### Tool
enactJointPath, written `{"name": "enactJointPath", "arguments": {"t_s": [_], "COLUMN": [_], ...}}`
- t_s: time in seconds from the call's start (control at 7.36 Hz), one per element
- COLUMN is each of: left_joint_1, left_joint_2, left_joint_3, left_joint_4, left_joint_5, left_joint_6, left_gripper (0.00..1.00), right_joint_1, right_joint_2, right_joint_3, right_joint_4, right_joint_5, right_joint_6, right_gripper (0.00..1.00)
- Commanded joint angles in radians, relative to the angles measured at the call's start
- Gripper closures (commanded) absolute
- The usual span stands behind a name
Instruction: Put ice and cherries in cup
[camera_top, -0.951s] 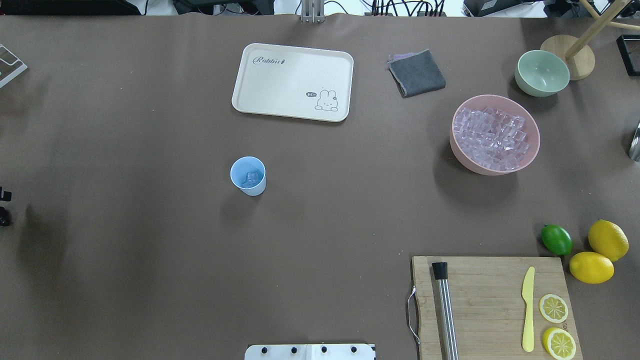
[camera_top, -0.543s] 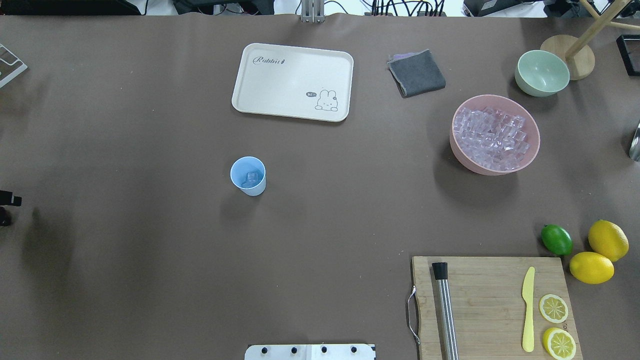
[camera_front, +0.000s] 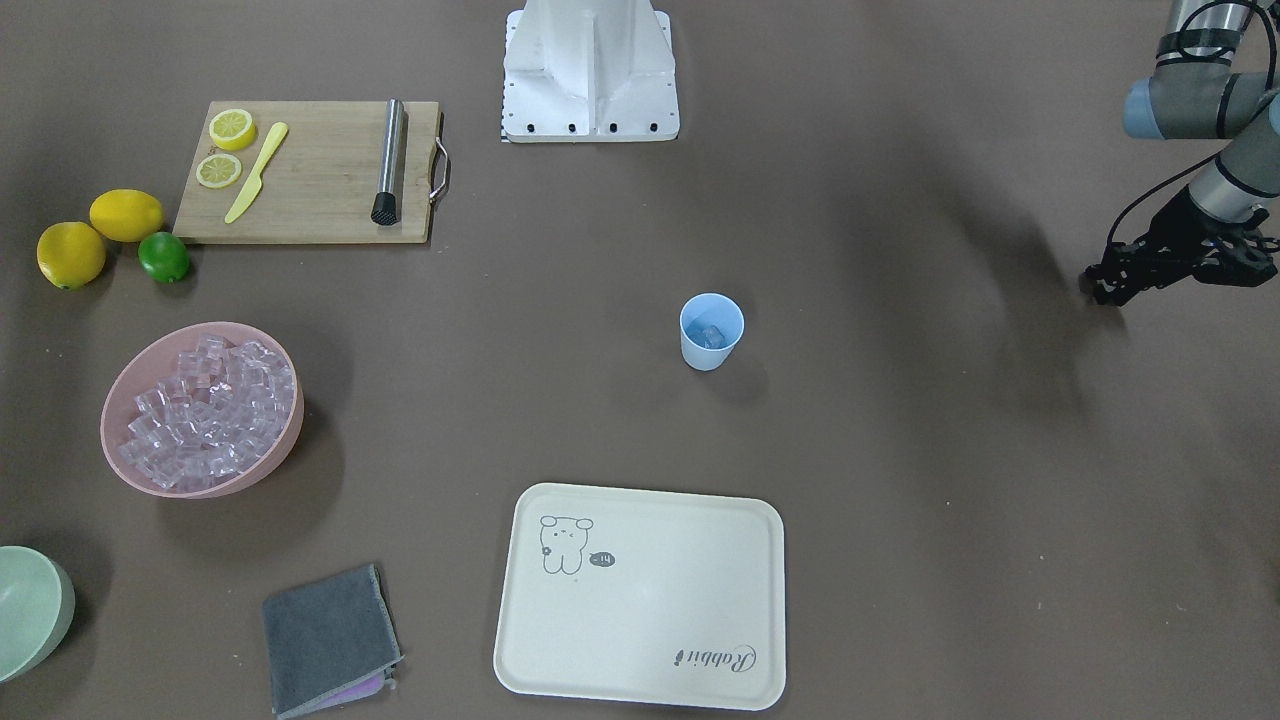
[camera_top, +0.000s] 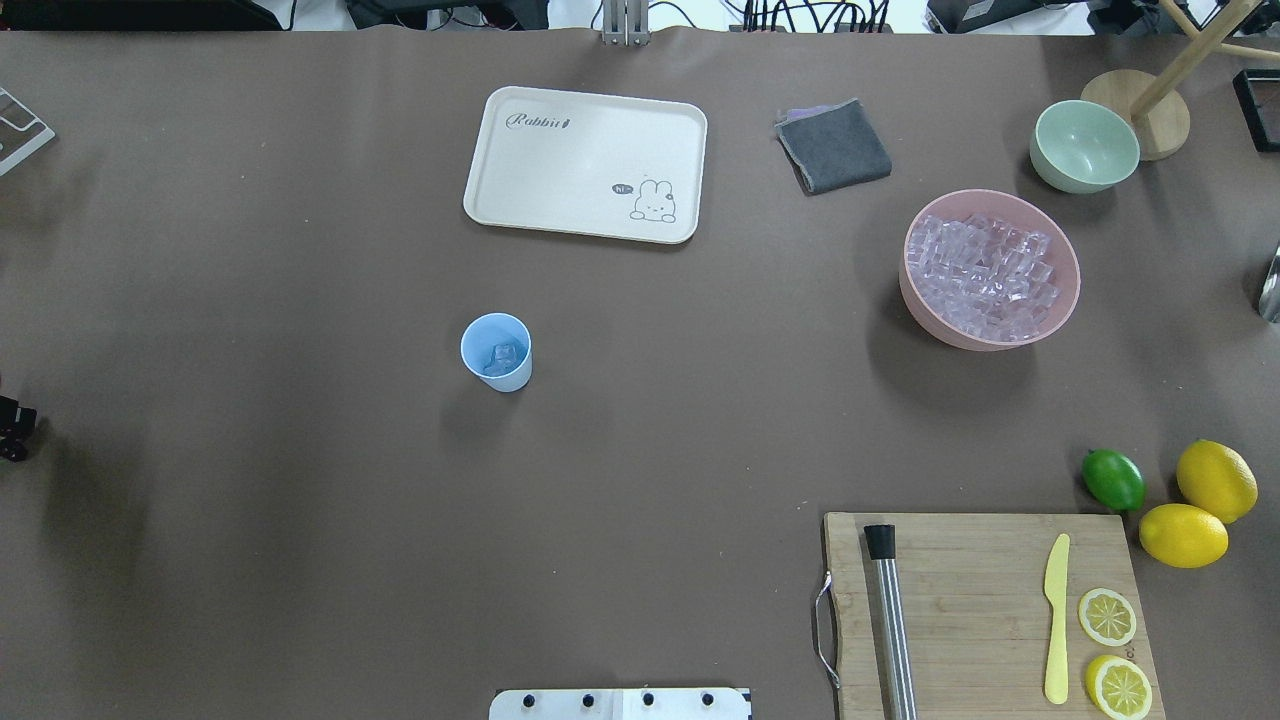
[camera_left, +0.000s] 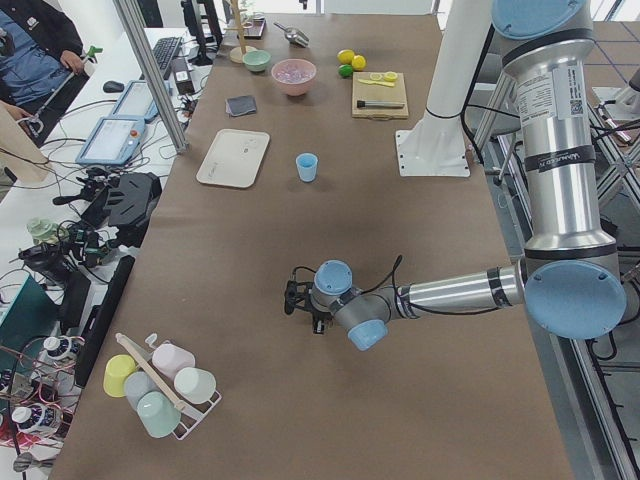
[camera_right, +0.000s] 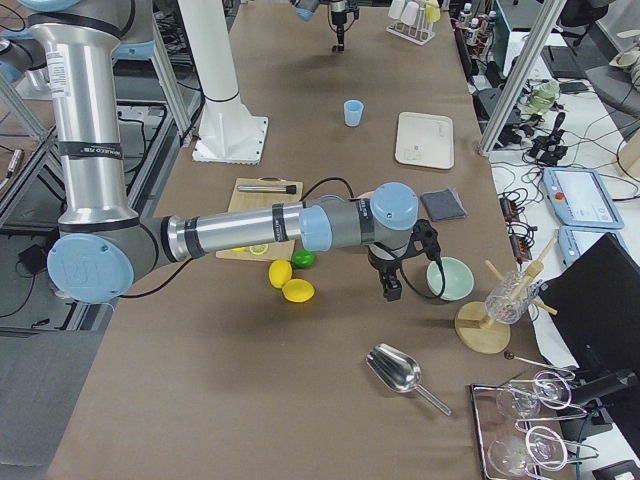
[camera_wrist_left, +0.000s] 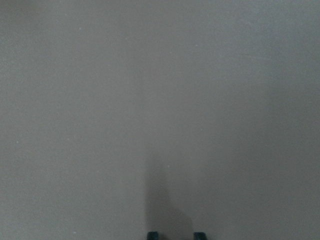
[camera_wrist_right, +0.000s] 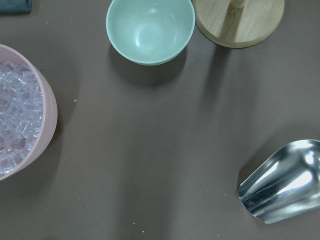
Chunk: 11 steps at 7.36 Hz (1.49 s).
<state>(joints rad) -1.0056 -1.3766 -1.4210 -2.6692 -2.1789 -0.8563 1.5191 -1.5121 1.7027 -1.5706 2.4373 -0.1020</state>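
The light-blue cup stands upright near the table's middle, with an ice cube inside; it also shows in the front view. Several more ice cubes fill the pink bowl at the right. The cherries are not in view. My left gripper hangs low over bare table far to the cup's left, at the overhead view's left edge; its fingertips stand apart and empty. My right gripper hovers between the pink bowl and the pale green bowl; it is open.
A cream tray and a grey cloth lie at the back. A cutting board with a muddler, yellow knife and lemon slices sits front right, next to a lime and lemons. A metal scoop lies beside the right gripper.
The left gripper at the overhead view's left edge has shifted slightly toward the robot. The cup and bowls have not moved.
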Motion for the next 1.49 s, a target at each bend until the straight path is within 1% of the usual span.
{"name": "enactJointPath", "arguments": {"t_s": [0.0, 0.14, 0.27, 0.41, 0.54, 0.68, 0.81, 0.95, 1.09, 1.22, 1.36], "left_joint_1": [-0.002, -0.004, -0.016, -0.048, -0.068, -0.077, -0.106, -0.107, -0.084, 0.001, 0.095], "left_joint_2": [0.016, 0.001, -0.021, -0.083, -0.19, -0.284, -0.402, -0.562, -0.702, -0.755, -0.815], "left_joint_3": [-0.038, -0.035, -0.041, -0.065, -0.123, -0.219, -0.305, -0.346, -0.351, -0.357, -0.366], "left_joint_4": [0.006, 0.012, 0.034, 0.111, 0.31, 0.558, 0.814, 1.045, 1.147, 1.148, 1.148], "left_joint_5": [-0.01, -0.033, -0.098, -0.126, -0.125, -0.119, -0.119, -0.113, -0.067, -0.026, 0.073], "left_joint_6": [0.007, 0.007, 0.007, 0.002, -0.012, -0.012, -0.01, -0.029, -0.155, -0.309, -0.446], "left_gripper": [0.71, 0.71, 0.71, 0.71, 0.71, 0.71, 0.71, 0.71, 0.71, 0.71, 0.71], "right_joint_1": [0.001, 0.001, 0.003, 0.004, 0.006, 0.006, 0.006, 0.006, 0.006, 0.007, 0.007], "right_joint_2": [0.0, -0.003, -0.007, -0.017, -0.02, -0.02, -0.025, -0.026, -0.027, -0.027, -0.028], "right_joint_3": [-0.003, 0.0, 0.0, 0.006, 0.008, 0.005, 0.006, 0.006, 0.006, 0.008, 0.008], "right_joint_4": [0.0, 0.0, 0.001, 0.001, 0.003, 0.003, 0.003, 0.004, 0.004, 0.003, 0.004], "right_joint_5": [-0.001, 0.0, 0.0, 0.002, 0.0, -0.003, -0.001, -0.001, -0.001, -0.001, -0.001], "right_joint_6": [0.001, -0.001, -0.001, -0.001, -0.004, -0.004, -0.004, -0.004, -0.004, -0.004, -0.004], "right_gripper": [0.01, 0.01, 0.01, 0.01, 0.01, 0.01, 0.01, 0.01, 0.01, 0.01, 0.01]}}
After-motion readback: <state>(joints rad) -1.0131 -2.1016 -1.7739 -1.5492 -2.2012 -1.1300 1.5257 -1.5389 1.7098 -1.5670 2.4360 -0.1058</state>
